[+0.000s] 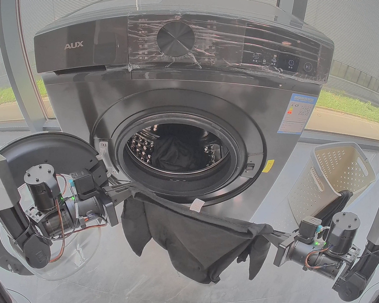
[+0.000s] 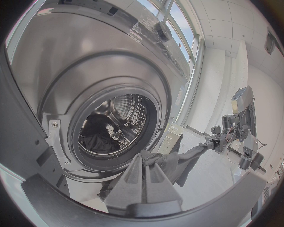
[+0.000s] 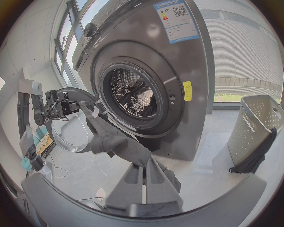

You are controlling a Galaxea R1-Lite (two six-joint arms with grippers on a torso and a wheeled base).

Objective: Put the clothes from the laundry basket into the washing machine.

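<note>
As it sags between them, we see a black garment (image 1: 192, 240) gripped at one end by the left claw (image 1: 125, 191) and at the other by the right claw (image 1: 271, 236), both pinched tight on it. Behind it the washer (image 1: 73, 94) stands open, black cloth (image 1: 176, 153) in its drum (image 1: 139, 145). Beside the washer, to the right, stands the basket (image 1: 343, 169), dark clothing (image 1: 338, 205) over its rim.

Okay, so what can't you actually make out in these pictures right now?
Laundry basket contents: head view, its own wall hides them.
Drum floor beneath the dark clothes: head view, door ring hides it.
Held garment type: every view, it hangs bunched.
</note>
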